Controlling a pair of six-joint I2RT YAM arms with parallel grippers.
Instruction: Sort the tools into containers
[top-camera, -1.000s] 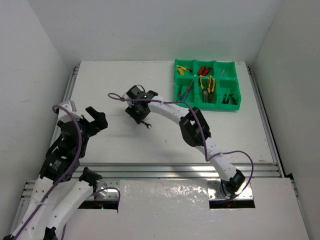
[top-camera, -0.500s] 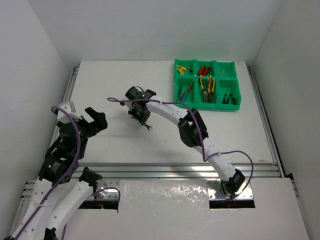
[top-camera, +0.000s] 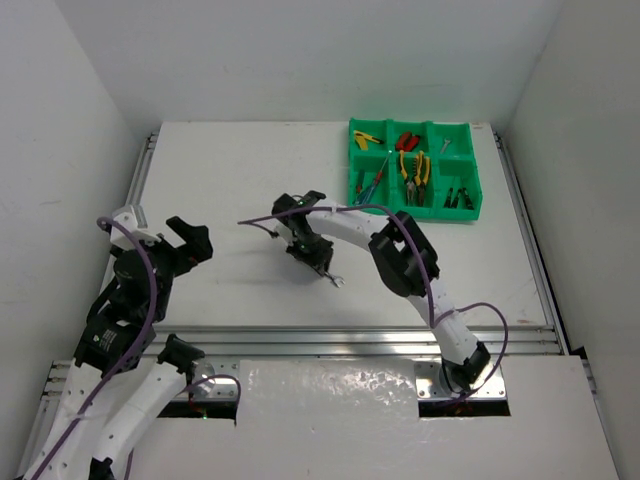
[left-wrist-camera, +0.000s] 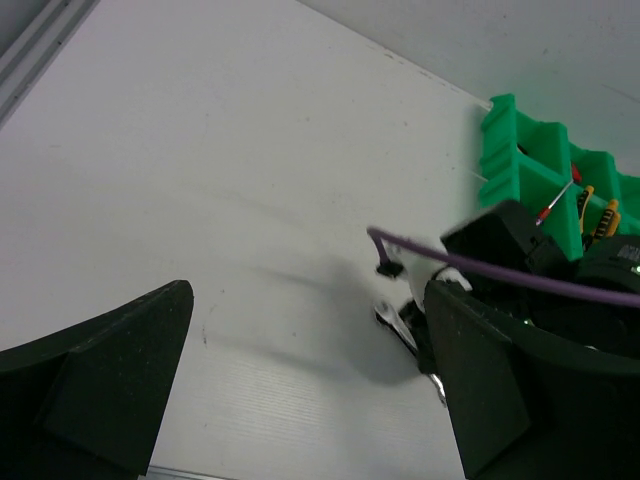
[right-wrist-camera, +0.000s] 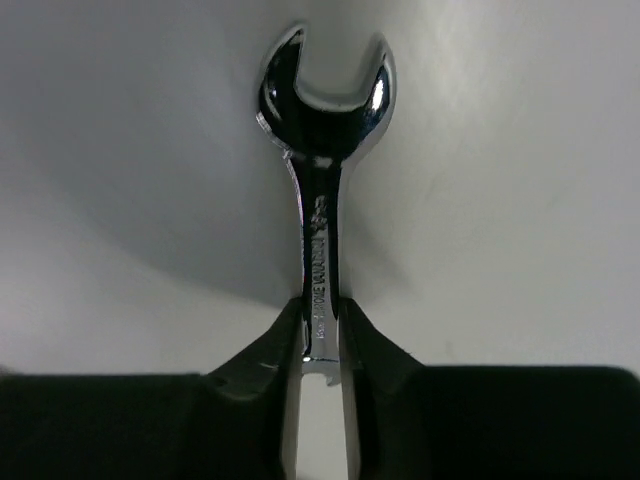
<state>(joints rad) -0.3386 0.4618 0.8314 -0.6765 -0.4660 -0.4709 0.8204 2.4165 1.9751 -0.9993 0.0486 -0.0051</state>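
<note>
Wrench (right-wrist-camera: 322, 200), silver, open-ended: the right wrist view shows the right gripper (right-wrist-camera: 320, 322) clamped on its shank, open end pointing away. The top view shows only the wrench tip protruding, over mid-table. Left gripper (top-camera: 191, 232), at near left, is spread wide and holds nothing. Its wrist view shows the wrench from the side, beneath the right gripper. Count: two grippers, one wrench outside the tray, one green tray (top-camera: 415, 218) of six compartments at far right. The tools inside it are too small to count. Table (top-camera: 220, 180) is white; walls (top-camera: 300, 60) are white.
</note>
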